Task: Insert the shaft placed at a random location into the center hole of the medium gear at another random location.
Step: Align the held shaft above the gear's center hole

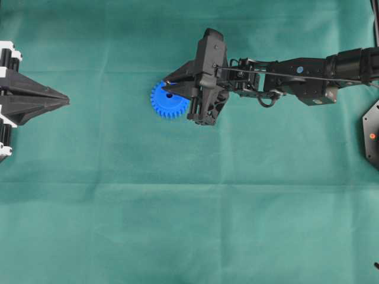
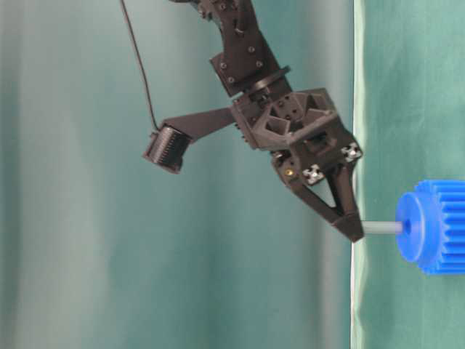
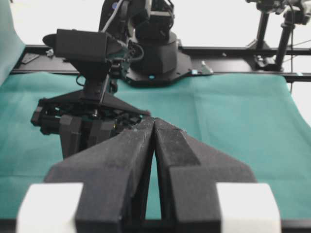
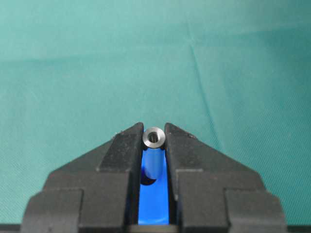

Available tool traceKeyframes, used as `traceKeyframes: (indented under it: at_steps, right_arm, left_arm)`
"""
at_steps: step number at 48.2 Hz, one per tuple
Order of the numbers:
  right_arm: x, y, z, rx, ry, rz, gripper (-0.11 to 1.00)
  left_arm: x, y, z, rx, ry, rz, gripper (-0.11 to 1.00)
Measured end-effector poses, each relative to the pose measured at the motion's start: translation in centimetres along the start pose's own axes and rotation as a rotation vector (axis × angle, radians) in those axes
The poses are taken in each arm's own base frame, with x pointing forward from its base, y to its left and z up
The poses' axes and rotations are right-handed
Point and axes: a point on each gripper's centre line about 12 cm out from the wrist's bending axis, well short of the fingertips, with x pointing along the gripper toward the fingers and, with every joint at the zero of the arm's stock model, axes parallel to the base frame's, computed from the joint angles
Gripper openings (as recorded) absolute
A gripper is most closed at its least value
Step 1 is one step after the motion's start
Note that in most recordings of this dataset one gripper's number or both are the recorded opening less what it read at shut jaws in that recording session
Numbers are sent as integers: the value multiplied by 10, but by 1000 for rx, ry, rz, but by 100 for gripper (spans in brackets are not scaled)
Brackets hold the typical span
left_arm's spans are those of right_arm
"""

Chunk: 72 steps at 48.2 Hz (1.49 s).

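Note:
The blue medium gear (image 1: pixel 161 105) lies flat on the green cloth. My right gripper (image 1: pixel 167 84) hangs over its hub and is shut on the silvery shaft (image 2: pixel 381 227). In the right wrist view the shaft's top end (image 4: pixel 154 137) sits between the fingertips, with the gear (image 4: pixel 156 204) below. The shaft stands square to the gear, and its lower end is off the center hole (image 4: pixel 147 181) in the raised hub (image 2: pixel 409 227). My left gripper (image 1: pixel 64 102) rests far to the left, shut and empty, and it also shows in the left wrist view (image 3: pixel 154 122).
Green cloth (image 1: pixel 189 225) covers the whole table. A black fixture (image 1: pixel 372 135) sits at the right edge. The right arm (image 1: pixel 296 74) stretches in from the right across the upper middle.

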Motion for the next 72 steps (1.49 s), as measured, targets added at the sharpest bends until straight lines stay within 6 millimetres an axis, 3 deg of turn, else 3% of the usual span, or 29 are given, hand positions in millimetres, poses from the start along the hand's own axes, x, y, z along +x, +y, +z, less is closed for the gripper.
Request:
traceKeyframes:
  at_steps: [31,48,72]
  right_arm:
    - [3,-1,-2,2,5,-1,14]
    - [-8,0,14,0,-18,0,14]
    - [-5,3,9,-1,-3,6,14]
  left_arm:
    - [0,1,0,0,0,5,0]
    - [0,1,-1,0,2,5,0]
    - [0,1,0,0,-2,5,0]
